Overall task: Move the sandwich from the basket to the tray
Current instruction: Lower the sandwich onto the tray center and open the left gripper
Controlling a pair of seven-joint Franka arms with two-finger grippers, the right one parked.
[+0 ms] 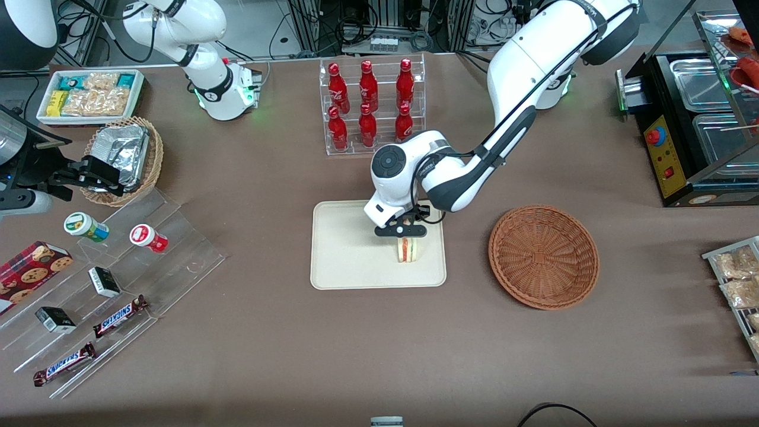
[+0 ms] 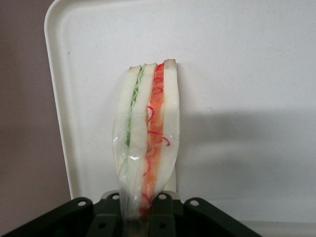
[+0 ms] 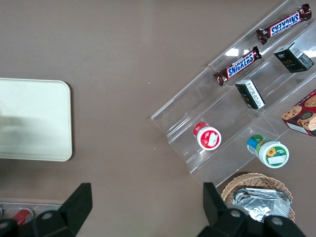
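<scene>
sandwich (image 1: 407, 249) | pinched upright in my pincer (image 1: 404, 232) over the tray (image 1: 350, 261) | basket (image 1: 543, 256) empty | lower until seated, then release straight.

"SNICKERS" reads in blue letters on two brown candy bars (image 1: 120, 316) (image 1: 64, 364) at the lower left of the front view, lying on a clear stepped stand (image 1: 112, 284). The same bars show at the right wrist view's upper right. No other print is legible.
</scene>
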